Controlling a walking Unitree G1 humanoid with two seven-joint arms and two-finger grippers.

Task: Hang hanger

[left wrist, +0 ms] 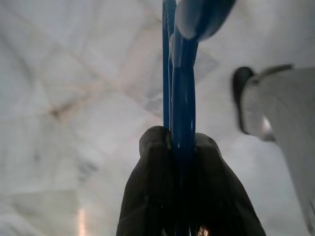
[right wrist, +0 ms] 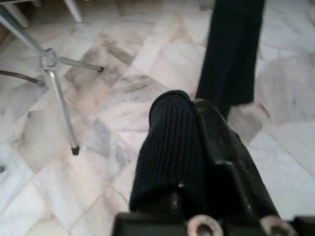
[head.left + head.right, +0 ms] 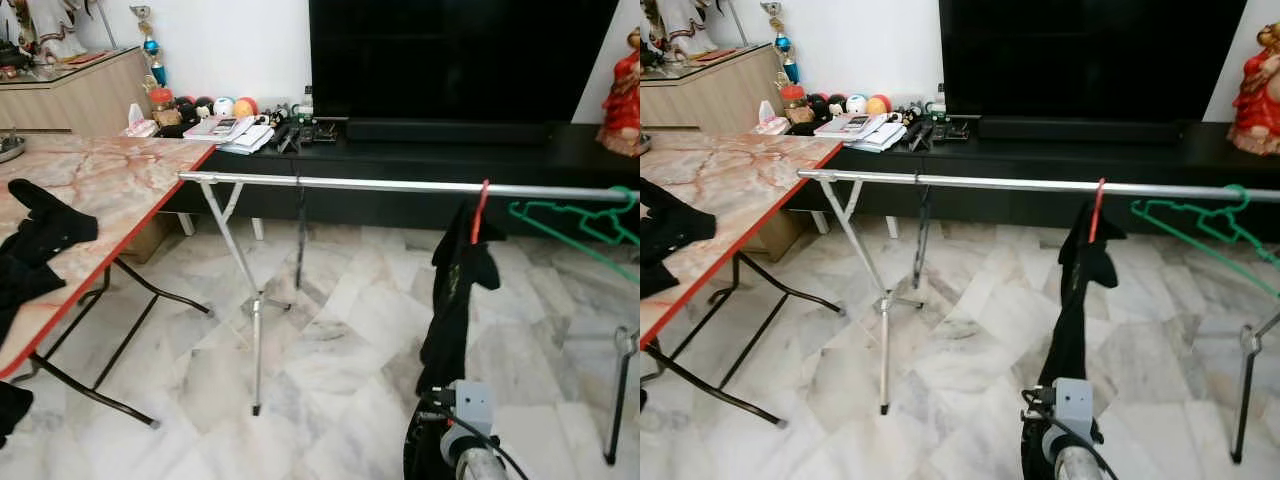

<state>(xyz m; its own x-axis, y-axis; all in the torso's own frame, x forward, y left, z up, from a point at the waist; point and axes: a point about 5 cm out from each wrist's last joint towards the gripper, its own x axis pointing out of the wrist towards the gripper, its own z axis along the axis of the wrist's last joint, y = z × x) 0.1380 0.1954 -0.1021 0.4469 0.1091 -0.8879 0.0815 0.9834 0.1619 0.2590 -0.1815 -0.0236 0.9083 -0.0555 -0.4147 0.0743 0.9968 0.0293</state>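
At twelve o'clock from the robot, the silver clothes rail [image 3: 400, 185] runs crosswise, already bearing a red hanger [image 3: 480, 212] with a black garment [image 3: 455, 300] and a green hanger [image 3: 585, 222] toward three o'clock. The blue hanger [image 1: 179, 88] is pinched between the closed fingers of the left gripper [image 1: 182, 147], its long axis running straight out past the fingertips over the marble floor [image 3: 330, 350]. The right gripper [image 2: 197, 147] hangs low at five o'clock, its fingers holding black ribbed cloth. I judge the left arm must lift toward the rail's bare stretch around eleven o'clock.
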